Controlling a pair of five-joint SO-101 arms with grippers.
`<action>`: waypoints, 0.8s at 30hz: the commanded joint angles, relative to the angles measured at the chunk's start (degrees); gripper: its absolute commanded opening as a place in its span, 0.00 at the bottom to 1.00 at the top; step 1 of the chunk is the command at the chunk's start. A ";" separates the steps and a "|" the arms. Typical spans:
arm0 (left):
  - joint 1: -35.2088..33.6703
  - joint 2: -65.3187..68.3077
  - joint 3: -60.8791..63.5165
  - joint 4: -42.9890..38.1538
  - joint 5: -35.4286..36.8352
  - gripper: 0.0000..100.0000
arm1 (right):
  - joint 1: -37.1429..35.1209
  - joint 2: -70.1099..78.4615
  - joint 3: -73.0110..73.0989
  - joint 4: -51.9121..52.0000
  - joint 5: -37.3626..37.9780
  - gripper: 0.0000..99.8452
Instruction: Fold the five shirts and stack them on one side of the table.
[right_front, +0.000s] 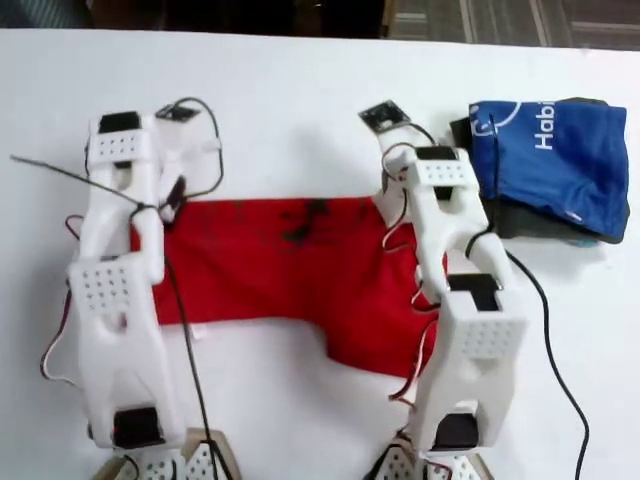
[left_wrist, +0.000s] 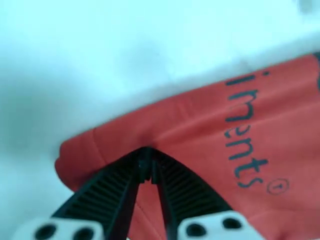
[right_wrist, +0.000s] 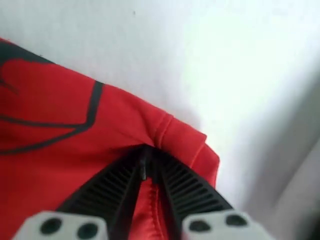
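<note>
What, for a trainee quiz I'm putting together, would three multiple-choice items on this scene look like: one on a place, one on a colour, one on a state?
1. Where does the blue shirt lie?
A. On top of the dark folded pile, to the right of both arms
B. On the floor
C. Draped over an arm

2. What colour is the spread shirt between the arms?
A. Green
B. Red
C. White

3. How do the left gripper and right gripper stand?
A. Both open above the cloth
B. Both shut on the spread shirt's edge
C. One open, one shut

Answers:
1 A: the high view shows blue cloth lying over darker fabric.
2 B: it is red in every view.
3 B: in each wrist view the fingertips meet with red cloth bunched at them.
</note>
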 joint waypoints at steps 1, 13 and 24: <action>-2.64 6.51 -17.98 5.10 0.35 0.03 | -0.04 -0.40 -4.40 1.19 -0.53 0.02; -3.87 -5.89 -11.65 5.19 0.35 0.03 | 0.31 -13.41 -3.60 5.67 -2.46 0.02; -3.78 -38.59 32.04 -5.36 -0.26 0.03 | -1.01 -36.18 16.70 7.16 -1.93 0.02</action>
